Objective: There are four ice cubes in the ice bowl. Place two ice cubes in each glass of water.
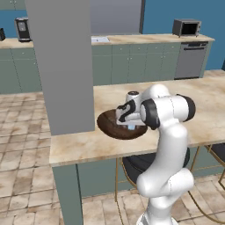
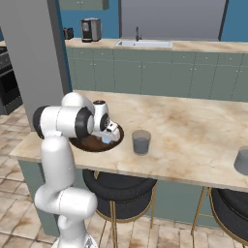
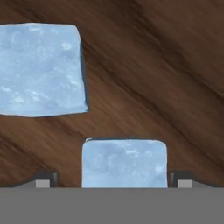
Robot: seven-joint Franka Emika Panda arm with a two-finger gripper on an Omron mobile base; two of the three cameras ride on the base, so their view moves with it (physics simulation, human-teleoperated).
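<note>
So the end effector [image 3: 124, 179] is down inside the ice bowl [image 1: 107, 125], jaws spread wide, with one ice cube [image 3: 124, 162] sitting right between the two finger tips [image 3: 46, 179]. There's a gap on each side of the cube, so nothing is gripped. A second ice cube [image 3: 40, 69] lies on the wood grain of the bowl just beside the first one, up and to the left in the hand view. From the right base view, the bowl [image 2: 92, 144] sits on the counter [image 2: 193, 131] near its front edge, with one glass of water [image 2: 141, 142] just beside the bowl and the other glass [image 2: 242, 161] well apart from it, at the picture's right edge.
</note>
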